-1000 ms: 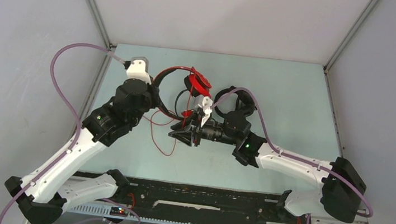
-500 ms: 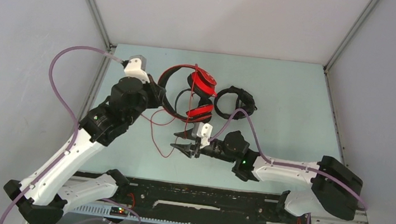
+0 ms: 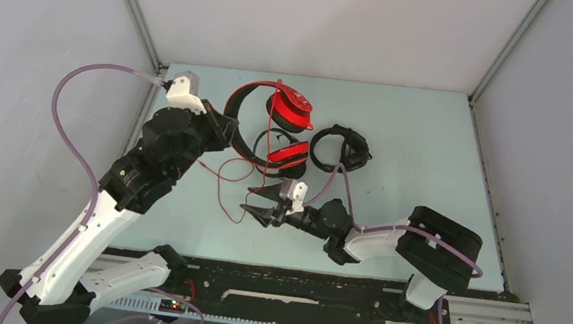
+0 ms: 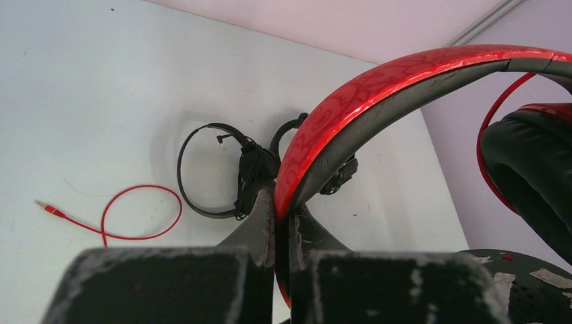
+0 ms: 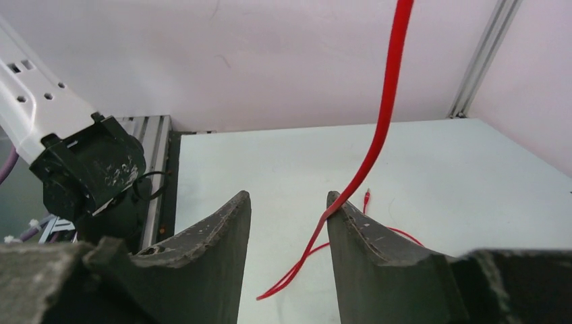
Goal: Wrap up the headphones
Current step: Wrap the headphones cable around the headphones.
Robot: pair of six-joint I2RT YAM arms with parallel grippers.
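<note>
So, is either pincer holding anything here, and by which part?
The left pincer is shut on the red over-ear headphones, gripping the headband. The right pincer is open; the thin red cable only passes between its jaws.

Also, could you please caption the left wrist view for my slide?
Left gripper clamps the band of the red headset; a slim black headset lies beyond.

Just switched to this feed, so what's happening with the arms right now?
The left gripper is shut on the band of the red headphones, holding them up. The right gripper is open, with the red cable hanging between its fingers, not pinched. A black headset lies on the table beyond.
</note>
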